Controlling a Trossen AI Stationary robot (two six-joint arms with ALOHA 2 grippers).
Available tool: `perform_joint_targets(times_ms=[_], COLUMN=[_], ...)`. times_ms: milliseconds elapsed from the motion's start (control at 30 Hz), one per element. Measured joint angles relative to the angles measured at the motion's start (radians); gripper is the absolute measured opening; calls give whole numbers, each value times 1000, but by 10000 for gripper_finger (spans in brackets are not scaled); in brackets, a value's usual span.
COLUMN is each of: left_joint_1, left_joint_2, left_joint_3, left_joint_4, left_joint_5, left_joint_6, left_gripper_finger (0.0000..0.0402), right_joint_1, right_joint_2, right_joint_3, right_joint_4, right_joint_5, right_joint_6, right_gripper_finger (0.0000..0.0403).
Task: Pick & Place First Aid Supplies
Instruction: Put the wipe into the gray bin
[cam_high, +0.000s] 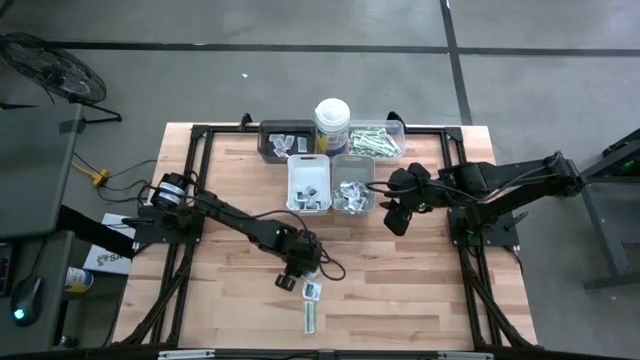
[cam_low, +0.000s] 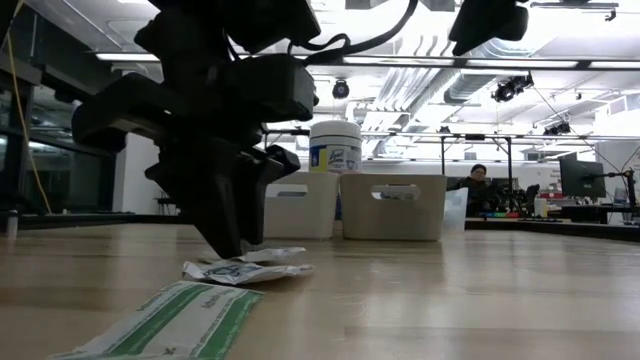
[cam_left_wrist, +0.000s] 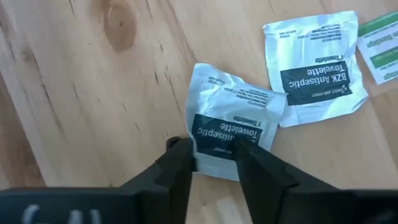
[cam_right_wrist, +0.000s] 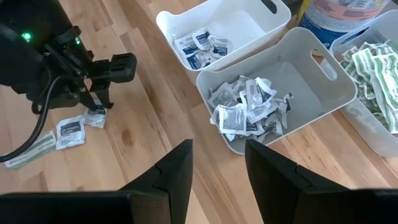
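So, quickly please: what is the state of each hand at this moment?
Left hand: closing on a crinkled white antiseptic towelette sachet on the wooden table.
Right hand: open, holding nothing, above the table.

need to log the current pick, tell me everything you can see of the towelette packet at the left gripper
The towelette packet is a squarish, crinkled white foil-like sachet with a dark label band reading "Antiseptic Towelette". It lies flat on the wooden table, its near edge between the fingers of the left gripper, which are closing on it. A second, similar packet lies just beside it, corners about touching.
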Motion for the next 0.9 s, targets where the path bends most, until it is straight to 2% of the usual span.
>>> perform_joint_targets(times_ms=[333, 467, 633, 767, 900], left_joint_1=[-2, -2, -2, -2, -1], left_joint_2=[-4, -1, 7, 16, 8], left_joint_3=[2, 29, 148, 287, 438], left_joint_4=[-4, -35, -150, -295, -431], left_joint_5=[9, -4, -33, -129, -237], left_joint_6=[-15, -9, 38, 109, 166], left_gripper_finger=[8, 5, 2, 1, 1], right_joint_1=[55, 92, 144, 173, 210], right_joint_2=[0, 6, 46, 84, 91], right_joint_3=[0, 0, 0, 0, 0], right_joint_4=[9, 57, 163, 232, 166], right_joint_5=[26, 33, 58, 78, 189], right_joint_6=[16, 26, 16, 27, 144], right_gripper_finger=[140, 140, 140, 140, 140])
